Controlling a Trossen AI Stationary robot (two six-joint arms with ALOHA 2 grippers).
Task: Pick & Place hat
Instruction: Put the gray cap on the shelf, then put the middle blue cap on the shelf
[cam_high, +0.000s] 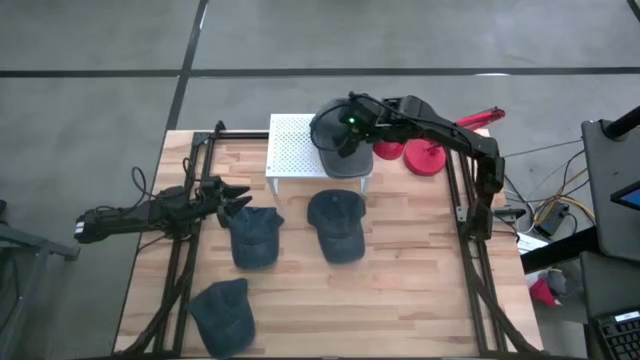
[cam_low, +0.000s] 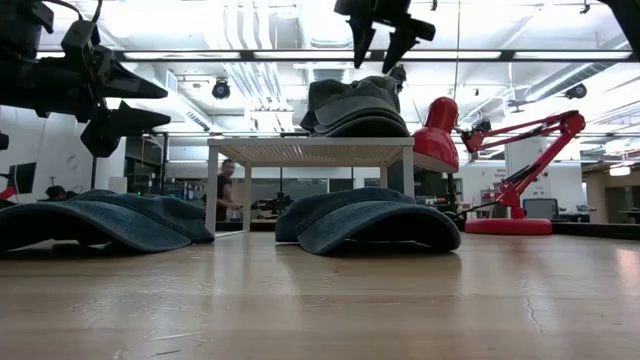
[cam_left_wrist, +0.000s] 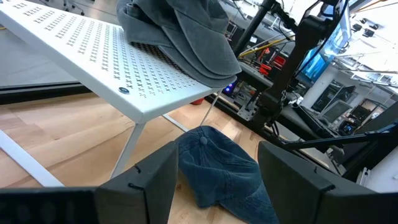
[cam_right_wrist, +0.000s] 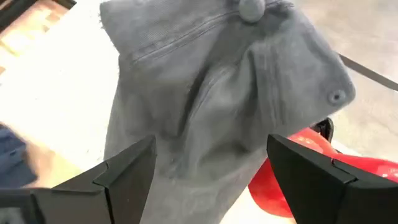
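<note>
A wooden bench (cam_high: 400, 290) carries everything, with a dark frame of rails along its left and right sides. At the middle of its far edge stands a white perforated stand (cam_high: 290, 150), a small raised table on thin legs. On the right end of that stand lies a stack of grey hats (cam_high: 340, 150), their brims reaching over the stand's edge; in the low view it sits on the stand top as a rounded heap. The right gripper (cam_high: 350, 125) hangs just above this stack, and its jaws stand wide apart with nothing between them; the right wrist view shows the top hat lying free below the two dark fingers, its top button in sight. Three dark blue hats lie flat on the bench: one (cam_high: 336, 225) just in front of the stand near the bench's middle, one (cam_high: 254, 236) to the left of it, and one (cam_high: 222, 312) near the front left corner. The left gripper (cam_high: 236, 199) hovers over the left side of the bench, close beside the left-middle blue hat, with its jaws open and empty, pointing towards the stand. A red desk lamp (cam_high: 425, 150) rests at the far right corner, behind the right arm.
</note>
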